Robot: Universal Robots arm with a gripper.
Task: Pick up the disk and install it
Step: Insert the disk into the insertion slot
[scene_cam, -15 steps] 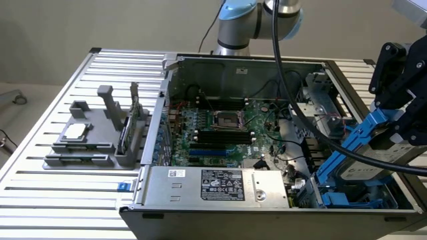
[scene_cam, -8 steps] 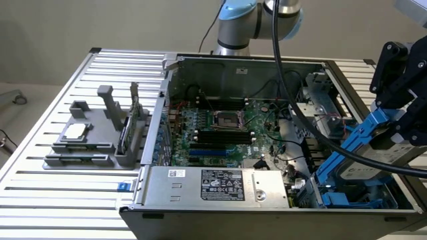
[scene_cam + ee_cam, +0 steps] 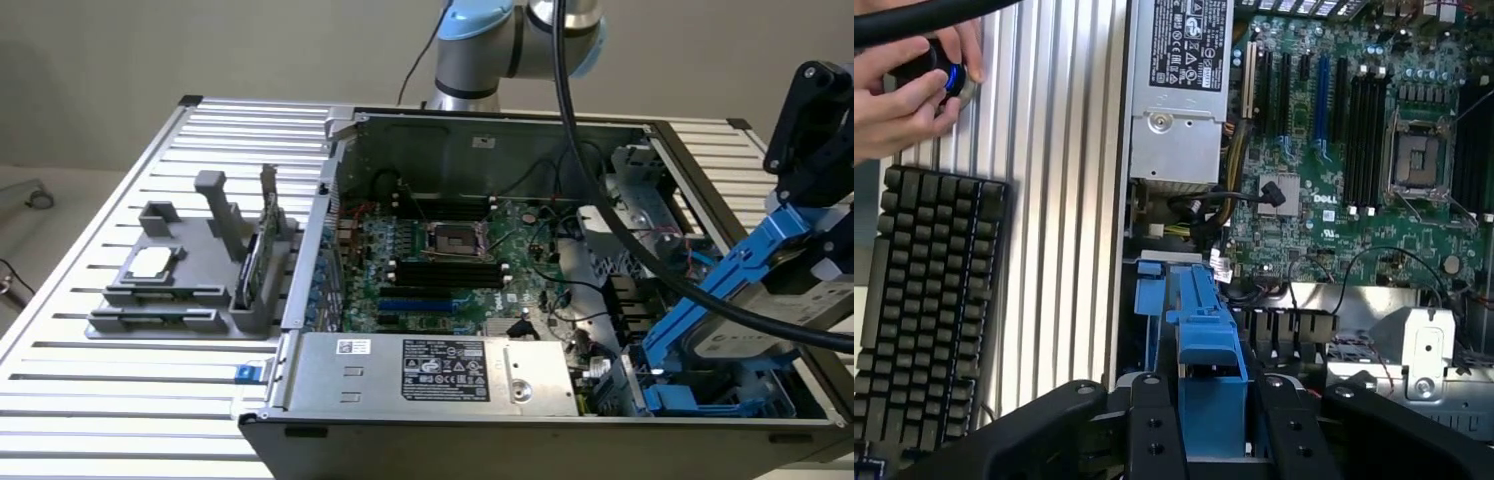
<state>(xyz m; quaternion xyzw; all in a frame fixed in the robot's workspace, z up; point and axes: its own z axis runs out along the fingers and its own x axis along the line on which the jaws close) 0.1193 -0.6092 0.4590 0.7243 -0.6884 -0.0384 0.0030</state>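
Observation:
The disk (image 3: pixel 754 325) is a silver-grey drive in a blue plastic carrier, hanging tilted over the open computer case (image 3: pixel 481 135) at the exterior view's right. Its lower end reaches down toward the blue drive bay (image 3: pixel 707 400) in the case's near right corner. My gripper (image 3: pixel 807 235) is shut on the disk's upper end. In the wrist view the black fingers (image 3: pixel 1154 420) stand on either side of the blue carrier (image 3: pixel 1209 340), clamping it, with the blue bay (image 3: pixel 1154 300) just beyond its end.
A grey power-supply box (image 3: pixel 427 370) sits beside the bay and the motherboard (image 3: pixel 441 260) lies behind it. A thick black cable (image 3: pixel 627 240) hangs across the case. A grey parts fixture (image 3: pixel 187 270) stands at the exterior view's left. Outside the case lie a keyboard (image 3: pixel 924 300) and a person's hands (image 3: pixel 904 90) on a black controller.

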